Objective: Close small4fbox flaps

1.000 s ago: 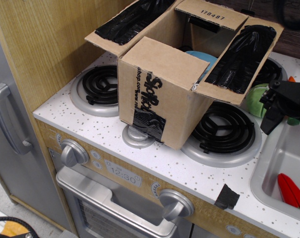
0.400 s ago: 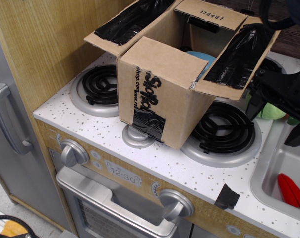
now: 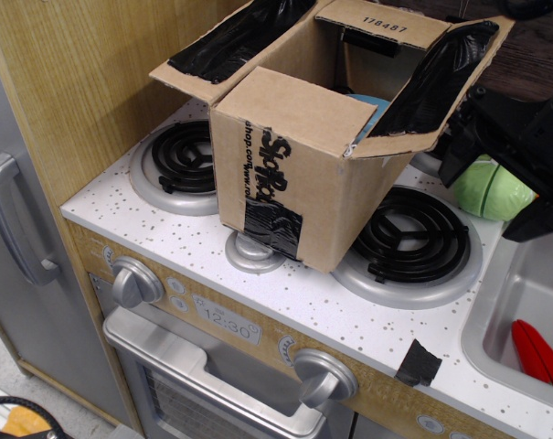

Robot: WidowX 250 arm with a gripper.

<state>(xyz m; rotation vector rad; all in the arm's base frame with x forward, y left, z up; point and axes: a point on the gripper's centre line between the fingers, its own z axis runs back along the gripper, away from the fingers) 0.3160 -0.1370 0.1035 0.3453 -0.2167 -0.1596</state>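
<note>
Only one view to go on, the observation camera, looking down at a toy stove top.

The small4fbox (image 3: 299,187) sits on the speckled counter (image 3: 166,229) between the front burners, overlapping the right front burner (image 3: 413,240) and covering the back part of a small silver disc (image 3: 249,254). It stands upright, a corner turned toward you. Open top: none of the flaps is closed yet.

Flap status:
- near short flap (image 3: 294,112): roughly level over the opening, closest to shut
- far short flap (image 3: 381,20), printed 178487: also tipped in, not down
- left long flap (image 3: 226,46): splayed outward, shiny black tape facing up
- right long flap (image 3: 436,82): raised at a slant, black tape lining facing inward

The gripper (image 3: 509,151) is just beside the right long flap, on its outer side, right at the flap's edge. My read: it's placed there to push that flap up and over from below and outside. The jaws are open; it's a dark mass against a lighter background. Whether it actually touches the flap is unclear.

Box look: brown corrugated, black "Shop" lettering down the side, black tape strip (image 3: 274,227) low on the corner. Something blue (image 3: 366,102) shows inside.

Nearby: green object (image 3: 491,187) behind the gripper, red item (image 3: 537,352) in the sink (image 3: 495,320), black tape scrap (image 3: 418,364) on the counter edge.

Long flaps likely fold over the short ones, so expect the short flaps to need seating first.
</note>
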